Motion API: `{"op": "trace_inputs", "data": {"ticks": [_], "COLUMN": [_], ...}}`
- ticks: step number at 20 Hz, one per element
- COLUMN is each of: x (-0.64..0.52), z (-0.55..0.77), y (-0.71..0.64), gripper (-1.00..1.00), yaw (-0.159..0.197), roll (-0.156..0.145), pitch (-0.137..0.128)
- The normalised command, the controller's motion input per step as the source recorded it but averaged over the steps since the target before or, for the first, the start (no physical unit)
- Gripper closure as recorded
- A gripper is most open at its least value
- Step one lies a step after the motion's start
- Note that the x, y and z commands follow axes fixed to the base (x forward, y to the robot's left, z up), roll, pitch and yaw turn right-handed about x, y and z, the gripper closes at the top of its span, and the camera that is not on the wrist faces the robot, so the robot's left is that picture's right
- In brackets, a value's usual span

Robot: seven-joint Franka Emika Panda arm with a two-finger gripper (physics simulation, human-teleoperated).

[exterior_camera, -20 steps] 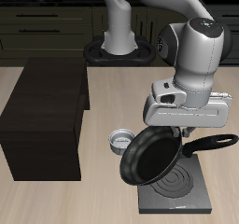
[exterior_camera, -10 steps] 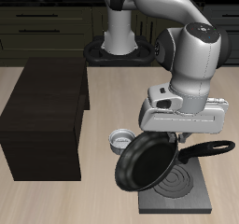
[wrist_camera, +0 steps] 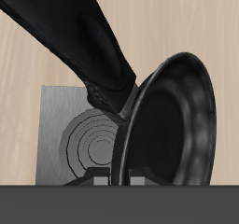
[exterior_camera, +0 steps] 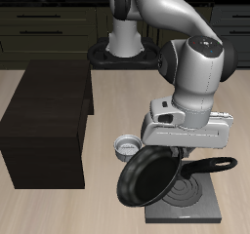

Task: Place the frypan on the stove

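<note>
The black frypan [exterior_camera: 149,177] hangs tilted, its rim low over the edge of the stove [exterior_camera: 191,207], the side toward the metal bowl. Its long handle [exterior_camera: 213,165] sticks out sideways past the stove. My gripper [exterior_camera: 186,159] is shut on the pan's rim near where the handle joins it. The stove is a dark grey slab with light coil rings near the table's front edge. In the wrist view the pan [wrist_camera: 177,116] and its handle [wrist_camera: 75,32] hang close over the coil rings of the stove [wrist_camera: 58,125]. My gripper [wrist_camera: 117,177] is mostly hidden there.
A small grey metal bowl [exterior_camera: 126,147] sits on the table beside the pan, touching nothing I can see. A large dark brown box [exterior_camera: 44,121] stands to one side of the bowl. The robot's base [exterior_camera: 125,43] is at the table's back.
The arm has come down and slightly toward the table's front edge. The tilted frypan has dropped with it, closer to the stove.
</note>
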Motion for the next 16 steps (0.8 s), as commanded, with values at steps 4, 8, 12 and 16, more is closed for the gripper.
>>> {"op": "trace_inputs", "data": {"ticks": [4, 8, 12, 16], "x": [0.06, 0.07, 0.10, -0.07], "z": [-0.34, -0.27, -0.39, -0.70], "y": [0.08, 0.04, -0.02, 0.13], "gripper": [1.00, 1.00, 1.00, 1.00], "yaw": [-0.002, 0.010, 0.025, 0.046], "roll": [0.004, -0.011, -0.036, -0.043], "pitch": [0.045, 0.025, 0.062, 0.140]}}
